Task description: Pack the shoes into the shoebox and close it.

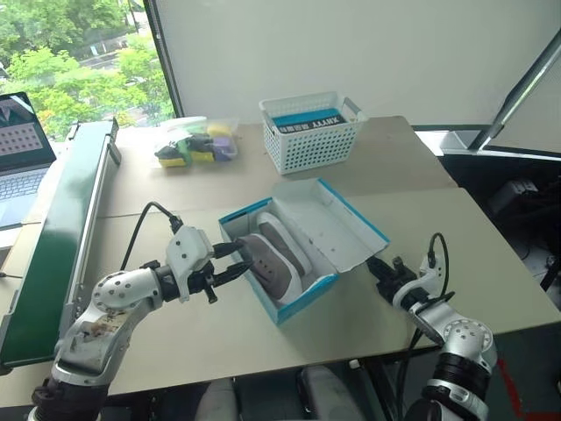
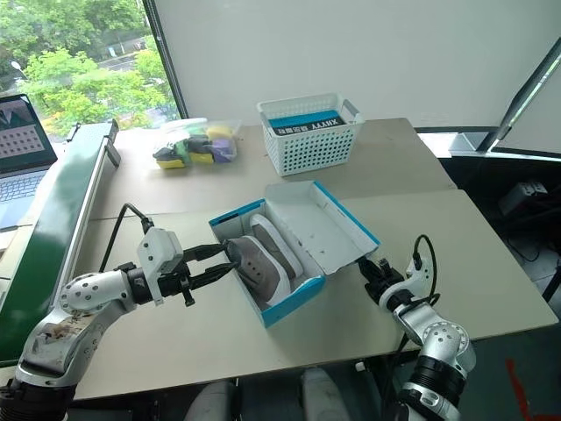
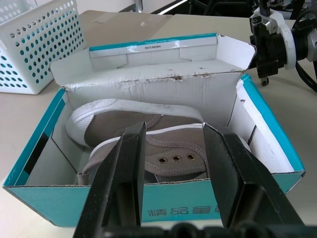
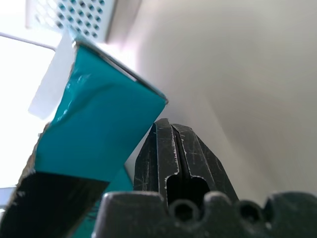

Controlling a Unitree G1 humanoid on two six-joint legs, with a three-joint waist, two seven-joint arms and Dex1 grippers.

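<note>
A: What is the left gripper (image 1: 230, 263) doing?

B: It is reaching level over the table (image 1: 368, 316) with its two black fingers (image 3: 116, 183) standing apart, one on each side of the near end of a grey shoe. It is sitting just at the near wall of the blue box (image 1: 302, 303); whether it is actually pinching the shoe I cannot tell.

A: And the shoes (image 1: 276, 259)?

B: Both are lying inside the box, side by side, pale soles showing at their edges. The lid (image 1: 329, 219) is standing open, leaning back toward the right side of the table.

A: The right gripper (image 1: 379, 270)?

B: Its fingers are pressed together on nothing, sitting low at the table just beside the outer corner of the open lid.

A: Anything else?

B: A white basket (image 1: 311, 145) and a bag of small items (image 1: 195, 145) are sitting at the far edge.
</note>
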